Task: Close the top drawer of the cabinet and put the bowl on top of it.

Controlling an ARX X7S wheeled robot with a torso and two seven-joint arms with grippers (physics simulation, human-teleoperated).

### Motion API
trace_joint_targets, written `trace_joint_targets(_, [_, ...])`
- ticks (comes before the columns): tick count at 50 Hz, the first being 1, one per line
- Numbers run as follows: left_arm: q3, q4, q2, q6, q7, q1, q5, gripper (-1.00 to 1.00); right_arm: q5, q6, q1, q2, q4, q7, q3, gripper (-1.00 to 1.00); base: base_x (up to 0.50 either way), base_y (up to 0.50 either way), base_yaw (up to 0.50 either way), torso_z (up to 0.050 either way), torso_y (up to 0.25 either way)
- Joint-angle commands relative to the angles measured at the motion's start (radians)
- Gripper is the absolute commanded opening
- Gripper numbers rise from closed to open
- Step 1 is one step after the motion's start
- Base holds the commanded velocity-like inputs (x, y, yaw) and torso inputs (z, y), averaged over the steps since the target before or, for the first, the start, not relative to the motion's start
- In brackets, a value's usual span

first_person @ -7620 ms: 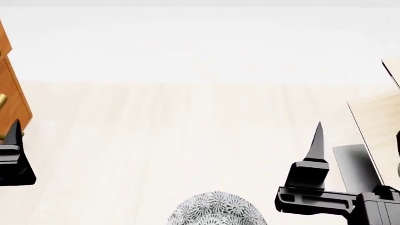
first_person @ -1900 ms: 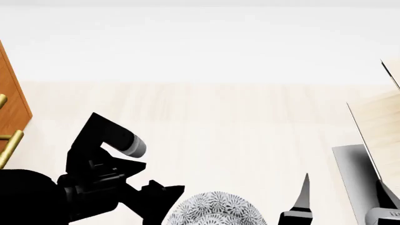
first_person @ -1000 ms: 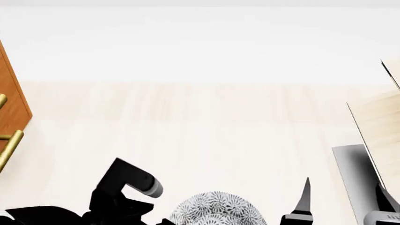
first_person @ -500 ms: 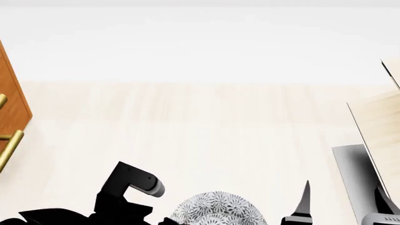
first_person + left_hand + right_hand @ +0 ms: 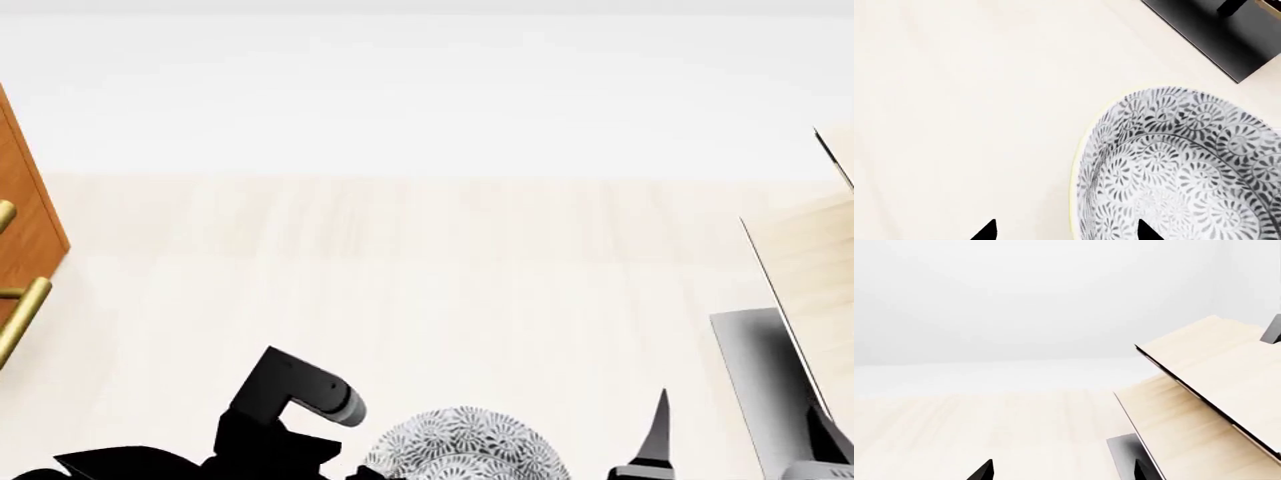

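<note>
Two black fingertips of the left gripper (image 5: 1065,231) show in the left wrist view, set wide apart, with the near rim of the bowl (image 5: 1181,170) lying between them. One tip sits over the patterned inside, the other over the pale table (image 5: 954,100) just outside the rim. Nothing is gripped yet. The bowl rests on the table close to the robot, at the lower edge of the head view, with the left arm beside it. The orange-brown cabinet (image 5: 24,225) stands well apart at the far left; only a sliver with brass handles shows, so whether its top drawer is shut is hard to judge. The right gripper (image 5: 1062,470) looks wide too, holding nothing, facing a pale wood rack (image 5: 1207,385). For a good pinch, the left gripper should lower squarely over the rim before squeezing.
</note>
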Motion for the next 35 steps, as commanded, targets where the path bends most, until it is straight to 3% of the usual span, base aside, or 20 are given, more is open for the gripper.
trace_joint_targets(1, [0.025,-0.017,0.012,0.022,-0.006,0.029,0.04,-1.0,0.006,-0.003,-0.007,0.005,-0.004,0.004,0.01,1.0,0.0,0.0,0.0,0.0,0.0])
trace_joint_targets(23, [0.022,-0.011,-0.006,0.034,-0.008,0.031,0.035,-1.0,-0.014,-0.008,0.013,-0.002,0.017,0.001,-0.027,1.0,0.0,0.0,0.0,0.0,0.0])
trace_joint_targets(35, [-0.014,0.11,-0.045,-0.028,-0.073,0.006,-0.001,-1.0,-0.009,-0.007,0.016,0.001,0.02,0.003,-0.029,1.0,0.0,0.0,0.0,0.0,0.0])
